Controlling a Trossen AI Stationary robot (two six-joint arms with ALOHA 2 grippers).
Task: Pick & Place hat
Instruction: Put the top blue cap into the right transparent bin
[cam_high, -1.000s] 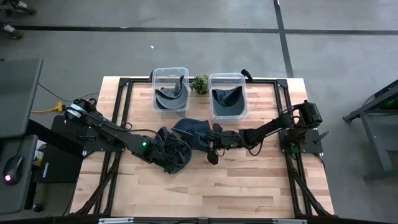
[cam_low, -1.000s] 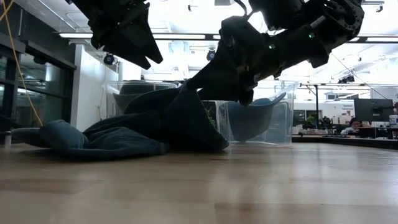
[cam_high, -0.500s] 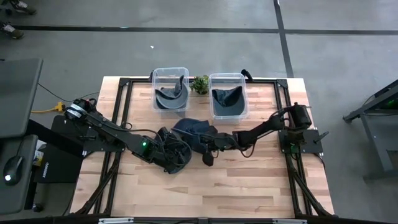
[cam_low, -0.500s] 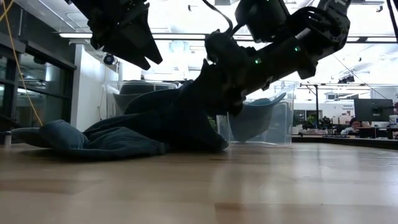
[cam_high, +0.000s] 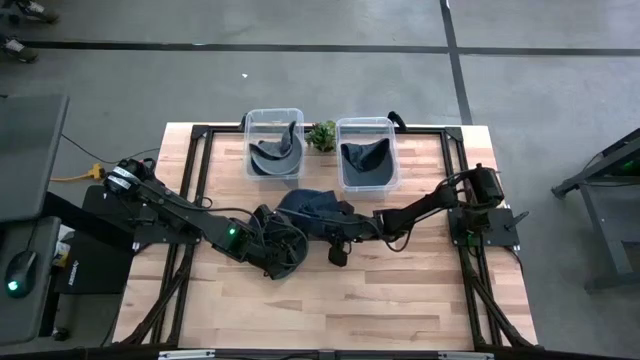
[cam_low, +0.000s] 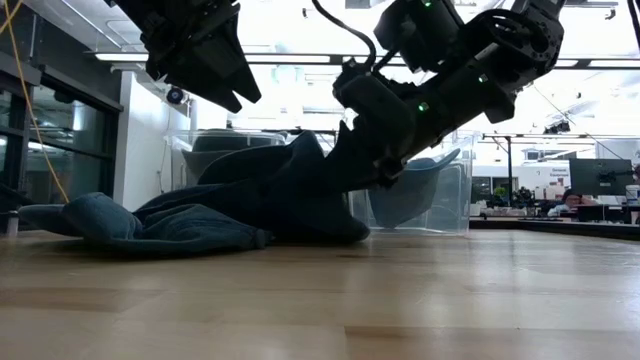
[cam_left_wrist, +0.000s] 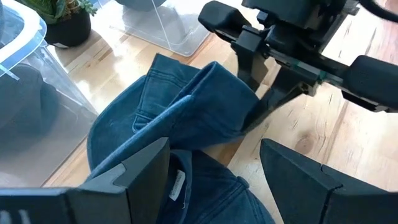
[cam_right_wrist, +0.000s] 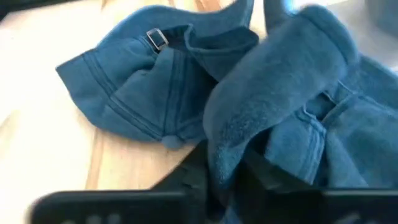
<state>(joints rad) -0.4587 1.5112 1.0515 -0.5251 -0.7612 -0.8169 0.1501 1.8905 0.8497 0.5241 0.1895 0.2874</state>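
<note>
Pinching a fold of the blue hat (cam_right_wrist: 273, 93), the right tool (cam_high: 338, 233) had its fingers clenched on the cloth in the middle of the counter (cam_high: 400, 300). The hat lay in a soft pile with another blue hat (cam_right_wrist: 143, 81) touching it, just near of two clear bins (cam_high: 366, 150). The left tool (cam_high: 275, 245) hung beside the pile with its fingers (cam_left_wrist: 298, 180) spread wide, grasping nothing. The picking step looked just started. Next the right tool would likely need to lift the hat free of the other one and carry it to a bin.
</note>
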